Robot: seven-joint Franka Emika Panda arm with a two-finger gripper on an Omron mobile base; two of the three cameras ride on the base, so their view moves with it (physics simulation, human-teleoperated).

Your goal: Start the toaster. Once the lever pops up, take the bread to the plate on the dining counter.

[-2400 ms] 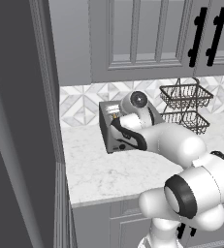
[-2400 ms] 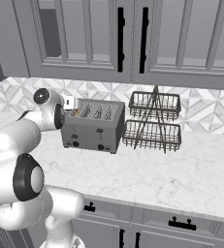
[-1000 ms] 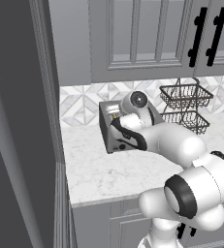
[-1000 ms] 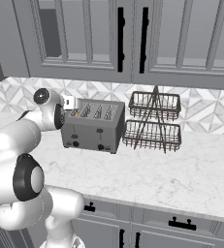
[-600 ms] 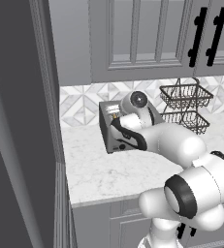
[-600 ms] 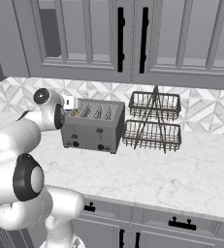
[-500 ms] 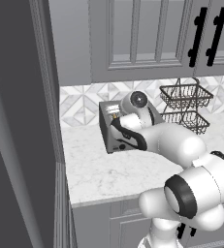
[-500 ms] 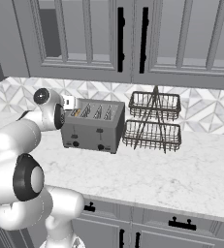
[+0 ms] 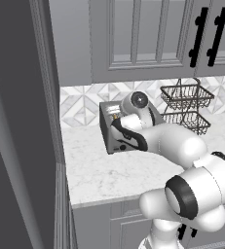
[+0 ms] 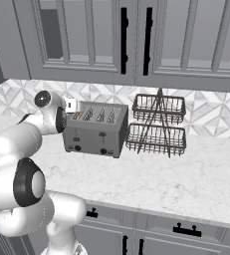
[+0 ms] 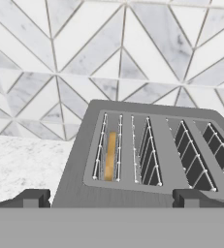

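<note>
Four slots run along the top of the toaster (image 11: 147,150), and the bread (image 11: 110,156) sits down inside the slot at the far left end. Its golden edge peeks out between the wires. The toaster stands on the white marble bench (image 10: 151,174), close to the tiled wall (image 11: 60,58) and just beside a wire basket rack (image 10: 158,127). The jaws (image 11: 108,197) hang just above the left end of the toaster. They are wide apart and hold nothing.
</note>
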